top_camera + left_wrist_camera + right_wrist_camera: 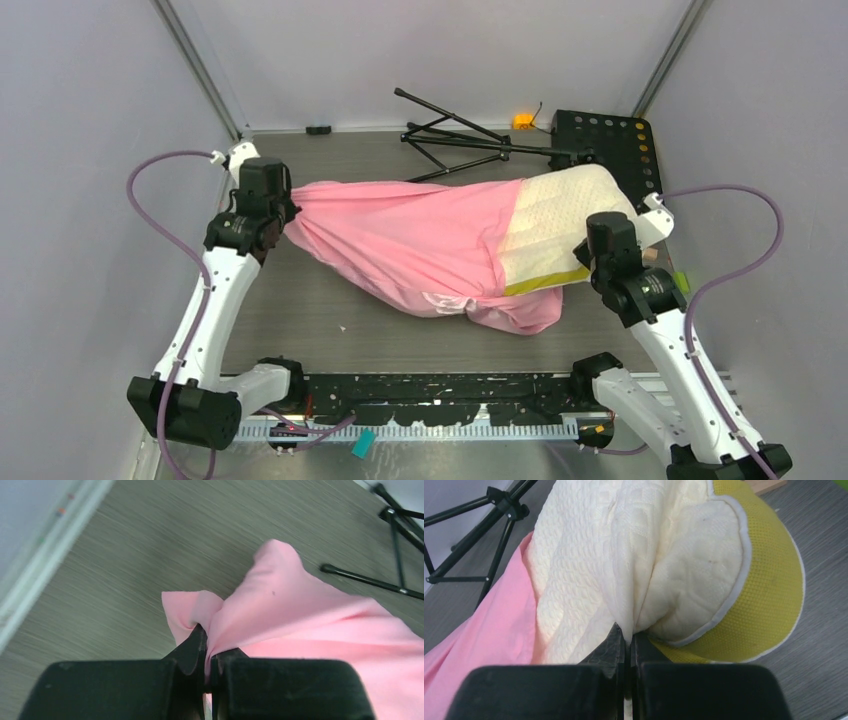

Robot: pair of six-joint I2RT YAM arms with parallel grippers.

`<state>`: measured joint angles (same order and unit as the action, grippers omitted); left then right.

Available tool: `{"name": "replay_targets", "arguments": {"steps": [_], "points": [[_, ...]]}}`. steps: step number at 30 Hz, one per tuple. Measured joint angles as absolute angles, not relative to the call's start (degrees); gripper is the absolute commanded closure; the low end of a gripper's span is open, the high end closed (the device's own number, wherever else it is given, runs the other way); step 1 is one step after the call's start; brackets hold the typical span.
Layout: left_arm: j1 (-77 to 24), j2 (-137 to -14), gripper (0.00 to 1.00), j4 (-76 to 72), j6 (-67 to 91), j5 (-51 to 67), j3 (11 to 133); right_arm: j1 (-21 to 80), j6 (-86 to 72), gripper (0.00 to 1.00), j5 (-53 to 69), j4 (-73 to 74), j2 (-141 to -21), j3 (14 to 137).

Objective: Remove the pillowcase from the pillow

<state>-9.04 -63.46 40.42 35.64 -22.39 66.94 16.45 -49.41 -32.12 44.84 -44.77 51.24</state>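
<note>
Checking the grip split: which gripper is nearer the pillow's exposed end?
Right. The right gripper is shut on the pillow at that end; the left gripper pinches the pillowcase at the opposite end.

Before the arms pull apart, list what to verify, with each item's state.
1. Left gripper shut on the left end of the pink fabric pillowcase: ok.
2. Right gripper shut on the cream quilted pillow: ok.
3. Right pinch holds only pillow cover, no pink cloth: ok.
4. Pillow's yellow-banded end out of the pillowcase mouth: ok.
5. Pillowcase free of the black metal tripod behind it: cannot tell; a leg lies close to the fabric.
6. How much pillow is inside the pillowcase: cannot tell.
</note>
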Motion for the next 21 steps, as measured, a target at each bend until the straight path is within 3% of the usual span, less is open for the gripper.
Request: {"name": "replay_targets", "arguments": {"steps": [11, 21], "points": [[-8.99, -67.40, 1.00, 41.21, 17.54, -41.04, 78.00, 16.84, -49.69, 1.00, -40.07, 47.42, -36.18, 51.22], [-5.89, -72.42, 1.00, 41.06, 12.97, -43.57, 81.80, 17.10, -49.69, 1.00, -40.84, 47.75, -35.59, 51.22]]}}
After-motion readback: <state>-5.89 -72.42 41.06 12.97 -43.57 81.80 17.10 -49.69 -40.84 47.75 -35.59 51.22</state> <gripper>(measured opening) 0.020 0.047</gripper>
